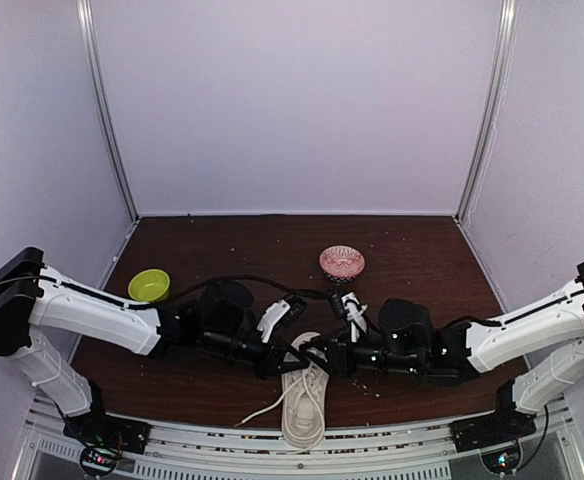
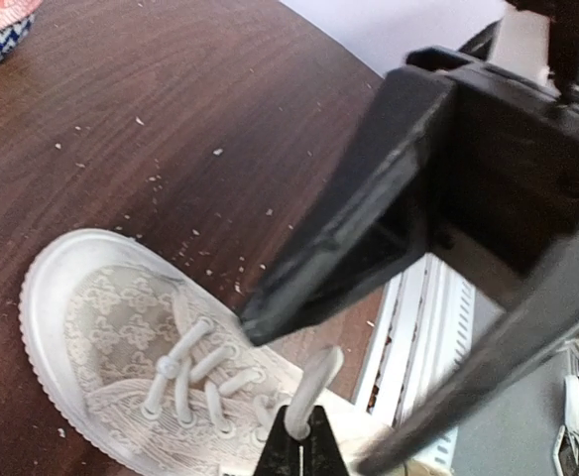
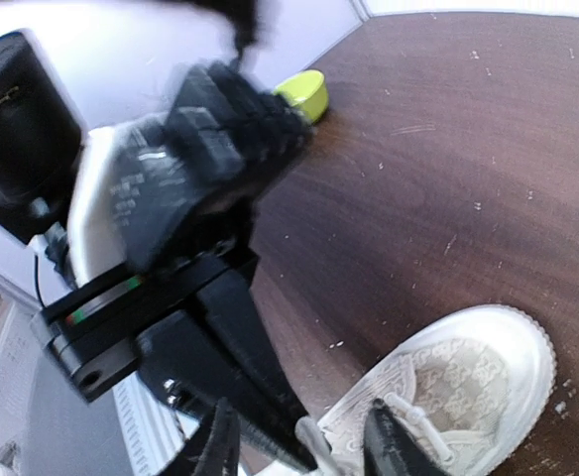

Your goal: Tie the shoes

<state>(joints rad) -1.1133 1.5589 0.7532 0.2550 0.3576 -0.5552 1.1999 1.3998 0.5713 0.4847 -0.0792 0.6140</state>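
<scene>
The sneaker (image 1: 303, 410) lies at the near edge of the table (image 1: 222, 250), long axis 12 to 6 o'clock, and above it the left gripper (image 2: 294, 446) pinches a lace loop (image 2: 314, 377), nearer than the parted right gripper (image 3: 304, 443) at its 3 o'clock.

We see one cream shoe (image 1: 304, 405), upright on its sole at the table (image 1: 222, 250) near edge. Patterned toe, white laces (image 1: 262, 410) untied, one trailing left.

Table (image 1: 222, 240): sneaker (image 1: 304, 410), green bowl (image 1: 149, 285), pink bowl (image 1: 342, 262)
</scene>
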